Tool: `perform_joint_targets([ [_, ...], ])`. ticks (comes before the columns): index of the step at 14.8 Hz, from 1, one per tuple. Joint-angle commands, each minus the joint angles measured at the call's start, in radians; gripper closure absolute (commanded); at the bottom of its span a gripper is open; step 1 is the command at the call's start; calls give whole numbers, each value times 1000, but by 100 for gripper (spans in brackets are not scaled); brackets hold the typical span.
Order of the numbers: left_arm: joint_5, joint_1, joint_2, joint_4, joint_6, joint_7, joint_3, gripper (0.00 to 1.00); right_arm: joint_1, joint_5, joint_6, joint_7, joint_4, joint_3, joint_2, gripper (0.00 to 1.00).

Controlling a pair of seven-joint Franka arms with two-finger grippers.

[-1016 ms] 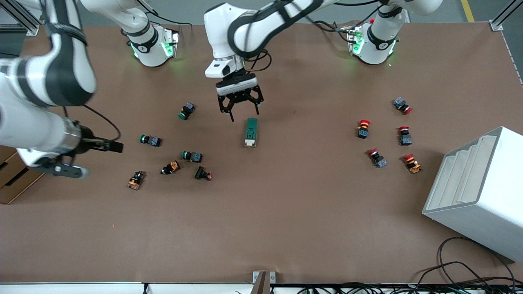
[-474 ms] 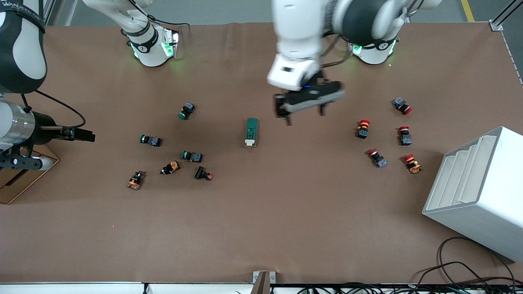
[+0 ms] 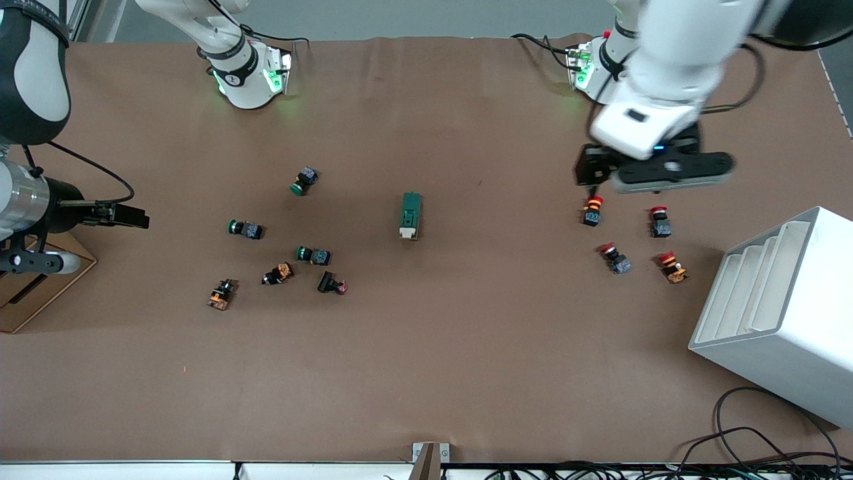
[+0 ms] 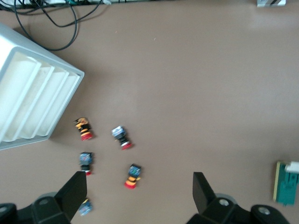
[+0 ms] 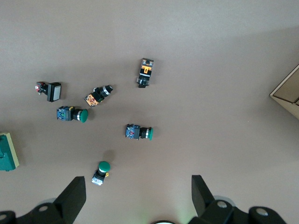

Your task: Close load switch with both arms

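The load switch [image 3: 410, 215], a dark green block with a cream lever end, lies alone mid-table. It also shows at the edge of the left wrist view [image 4: 286, 183] and of the right wrist view [image 5: 7, 151]. My left gripper [image 3: 656, 175] is up over the red push-buttons [image 3: 592, 211] toward the left arm's end, open and empty [image 4: 139, 193]. My right gripper [image 3: 40, 263] hangs at the table edge at the right arm's end, open and empty [image 5: 138, 195]. Neither gripper touches the switch.
Green push-buttons [image 3: 246, 229] and small dark parts [image 3: 331, 283] lie toward the right arm's end. Several red push-buttons [image 3: 614, 258] lie toward the left arm's end. A white slotted rack [image 3: 780, 313] stands beside them. A cardboard box [image 3: 26, 293] sits under the right gripper.
My left gripper has swung from beside the load switch toward the left arm's end, over the red push-buttons. My right arm drew back toward the table edge. The switch has not moved.
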Motion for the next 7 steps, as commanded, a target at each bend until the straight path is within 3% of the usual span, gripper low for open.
perform_joint_targets([
  [1,-166,-5,-83,-29,-66,234,165,0,-17,-18,-23,-14,-11,16,-26,0],
  [3,-200,-6,-107,-32,-125,340,251,0,-17,-17,-37,-14,-11,14,-26,0],
  [7,-189,-23,-177,-81,-173,348,297,0,-21,-26,-48,-11,22,13,-23,0],
])
